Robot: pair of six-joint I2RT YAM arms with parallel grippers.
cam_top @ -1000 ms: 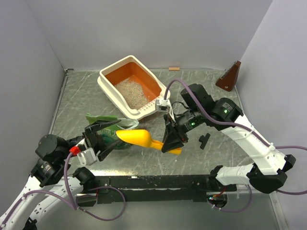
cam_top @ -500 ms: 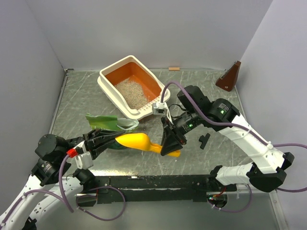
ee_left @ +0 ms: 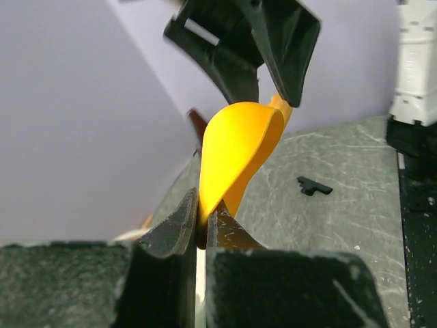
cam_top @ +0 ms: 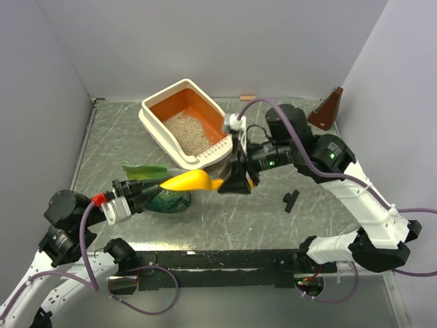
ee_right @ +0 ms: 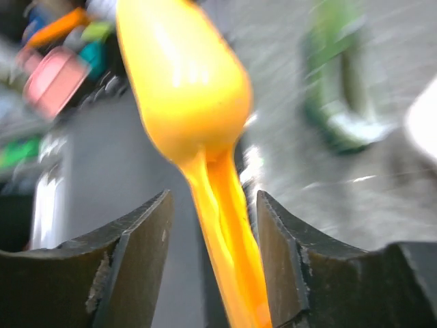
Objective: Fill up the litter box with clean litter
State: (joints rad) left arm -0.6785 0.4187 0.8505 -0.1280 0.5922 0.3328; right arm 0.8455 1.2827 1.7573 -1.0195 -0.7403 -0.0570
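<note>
The litter box (cam_top: 154, 104) stands at the back of the table, a heap of clean litter (cam_top: 188, 131) on its orange floor. A yellow scoop (cam_top: 189, 180) hangs in the air in front of it, between my two arms. My left gripper (cam_top: 158, 186) is shut on the thin rim of the scoop's bowl (ee_left: 235, 147), jaws pinched together on it (ee_left: 200, 229). My right gripper (cam_top: 236, 184) is open around the scoop's handle (ee_right: 229, 232), with a gap on either side of it (ee_right: 213, 229). I cannot see inside the scoop's bowl.
A crinkled green bag (cam_top: 166, 200) lies under the scoop on the table, also blurred in the right wrist view (ee_right: 334, 89). A small black piece (cam_top: 291, 200) lies to the right. A brown object (cam_top: 328, 109) stands at the back right corner, a small orange strip (cam_top: 247, 98) by the back wall.
My left gripper closed on the scoop's bowl rim. My right gripper opened off the handle. The scoop rose and shifted toward the litter box, and the right arm lifted with it.
</note>
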